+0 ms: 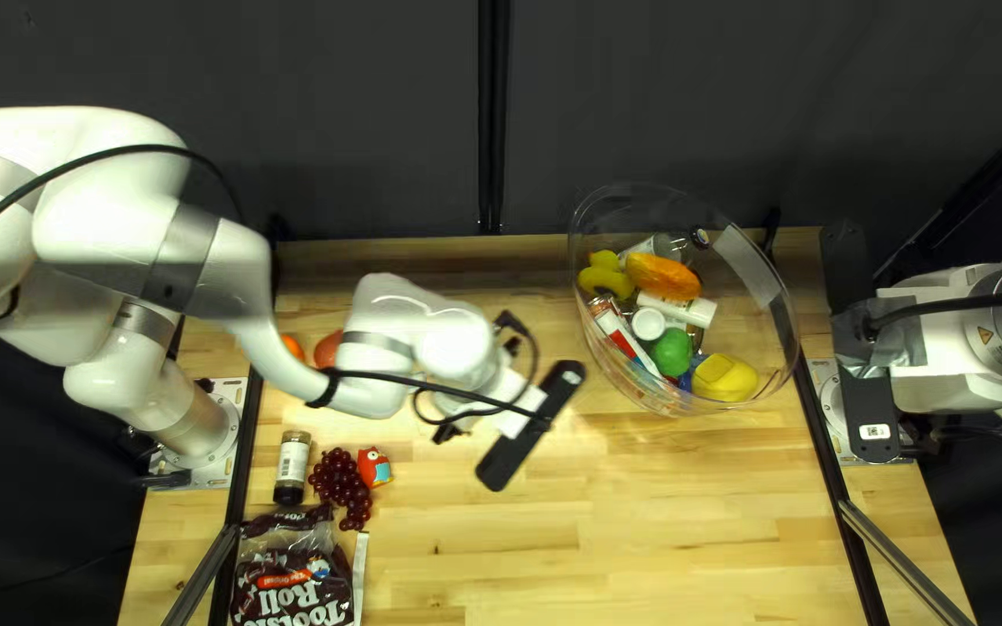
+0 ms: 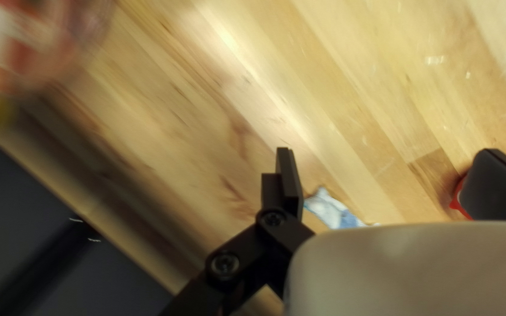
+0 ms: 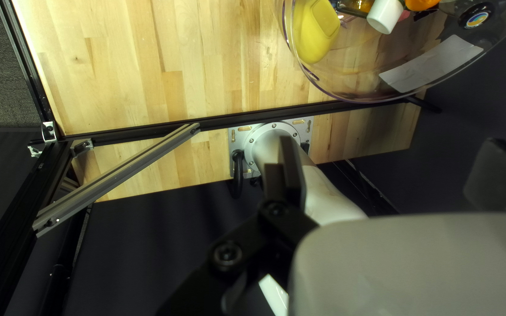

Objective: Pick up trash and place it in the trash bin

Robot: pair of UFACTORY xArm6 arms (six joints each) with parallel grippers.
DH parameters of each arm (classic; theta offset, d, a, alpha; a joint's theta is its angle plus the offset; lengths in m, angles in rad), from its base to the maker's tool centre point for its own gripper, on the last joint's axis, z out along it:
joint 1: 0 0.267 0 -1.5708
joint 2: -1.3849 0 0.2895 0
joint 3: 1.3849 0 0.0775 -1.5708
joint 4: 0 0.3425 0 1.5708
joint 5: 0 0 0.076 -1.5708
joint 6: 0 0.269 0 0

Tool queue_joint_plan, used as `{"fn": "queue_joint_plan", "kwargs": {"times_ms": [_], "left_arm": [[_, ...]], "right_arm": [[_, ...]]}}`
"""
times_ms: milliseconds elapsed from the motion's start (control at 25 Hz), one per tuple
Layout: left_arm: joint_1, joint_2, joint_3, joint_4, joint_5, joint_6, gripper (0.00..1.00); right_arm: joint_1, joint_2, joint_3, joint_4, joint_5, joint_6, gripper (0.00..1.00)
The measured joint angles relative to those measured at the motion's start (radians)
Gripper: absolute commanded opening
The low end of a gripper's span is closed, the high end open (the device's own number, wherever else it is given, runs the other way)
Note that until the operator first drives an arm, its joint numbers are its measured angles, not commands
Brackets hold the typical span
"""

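One crumpled scrap point(image 2: 330, 210) is lying between the spread fingers of the left gripper point(image 2: 387, 153), likely requiring centring and a low pinch before transfer toward the clear bin point(image 1: 756, 273), two o'clock from that gripper, top left view.

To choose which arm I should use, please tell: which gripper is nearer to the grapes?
Left. In the top left view, the left gripper hangs to the right of the grapes; the right gripper is farther off, past the clear bin.
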Motion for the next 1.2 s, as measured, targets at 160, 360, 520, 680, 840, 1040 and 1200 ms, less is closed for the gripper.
{"fn": "queue_joint_plan", "kwargs": {"times_ms": [160, 360, 520, 680, 840, 1040, 1200], "left_arm": [[0.043, -0.046, 0.093, 0.013, -0.014, -0.07, 1.0], [0.11, -0.054, 0.175, 0.037, -0.019, -0.124, 1.0], [0.137, -0.104, 0.245, 0.047, -0.017, -0.171, 1.0], [0.123, -0.152, 0.299, 0.066, 0.008, -0.282, 1.0], [0.114, -0.183, 0.368, 0.09, -0.016, -0.385, 1.0], [0.132, -0.195, 0.396, 0.119, -0.006, -0.476, 1.0], [0.153, -0.193, 0.402, 0.131, -0.008, -0.496, 0.8]], "right_arm": [[0.0, 0.0, 0.0, 0.0, 0.0, 0.0, 1.0], [0.0, 0.0, 0.0, 0.0, 0.0, 0.0, 1.0], [0.0, 0.0, 0.0, 0.0, 0.0, 0.0, 1.0], [0.0, 0.0, 0.0, 0.0, 0.0, 0.0, 1.0], [0.0, 0.0, 0.0, 0.0, 0.0, 0.0, 1.0], [0.0, 0.0, 0.0, 0.0, 0.0, 0.0, 1.0], [0.0, 0.0, 0.0, 0.0, 0.0, 0.0, 1.0]]}}
